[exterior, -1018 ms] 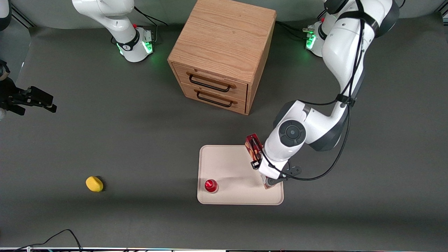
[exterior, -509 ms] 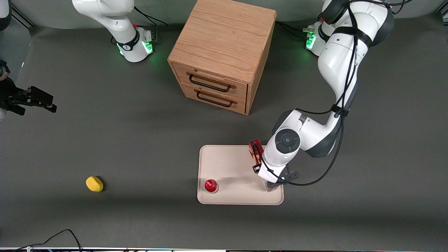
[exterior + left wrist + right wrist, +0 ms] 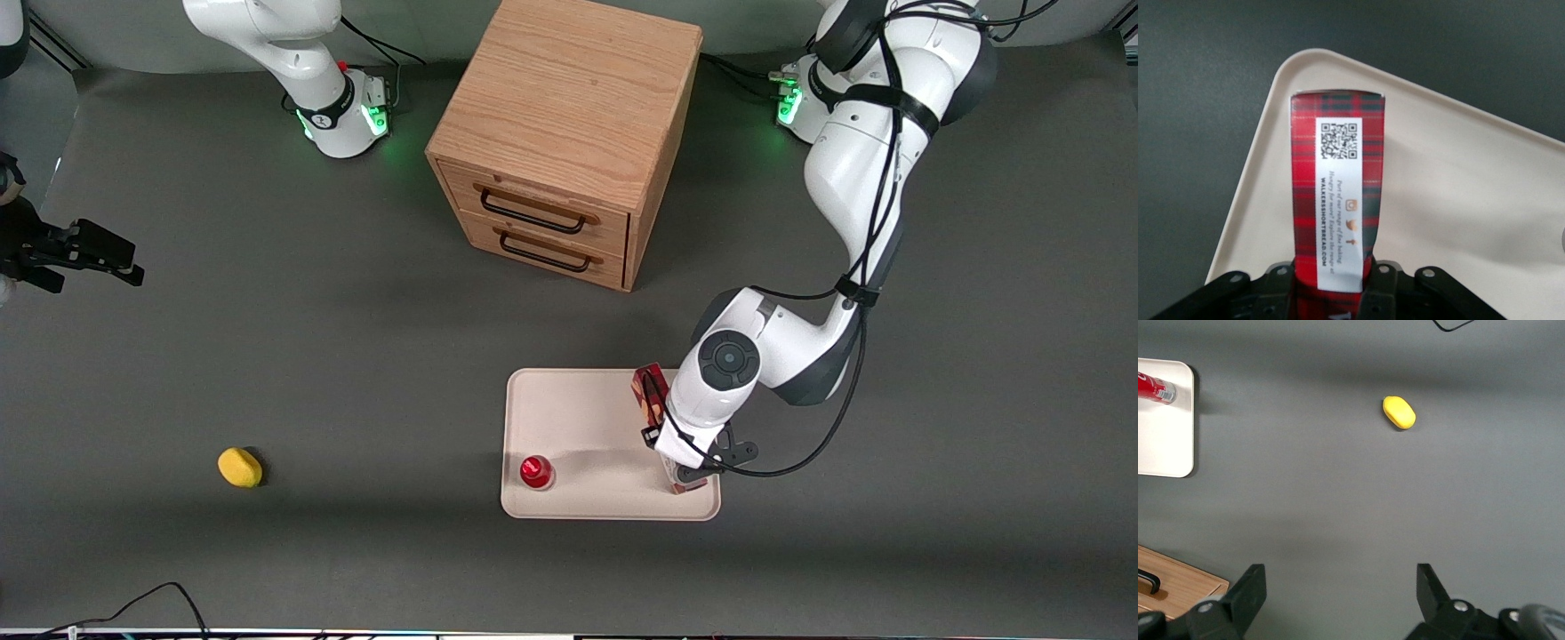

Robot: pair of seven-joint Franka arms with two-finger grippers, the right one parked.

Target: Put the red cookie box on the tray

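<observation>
Pincer (image 3: 683,473): clamped on red cookie box (image 3: 1337,193), over the tray's working-arm edge.
Box: about level, long axis running crosswise through pincer; underside at tray (image 3: 578,418) surface, contact unclear.
Next: judged lower, then release.

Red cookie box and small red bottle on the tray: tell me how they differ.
The red cookie box is long, narrow and plaid; the red bottle is small and round. The hand grips the box at the tray's edge toward the working arm; the bottle stands free near the opposite edge. Both are red, over the tray.
</observation>
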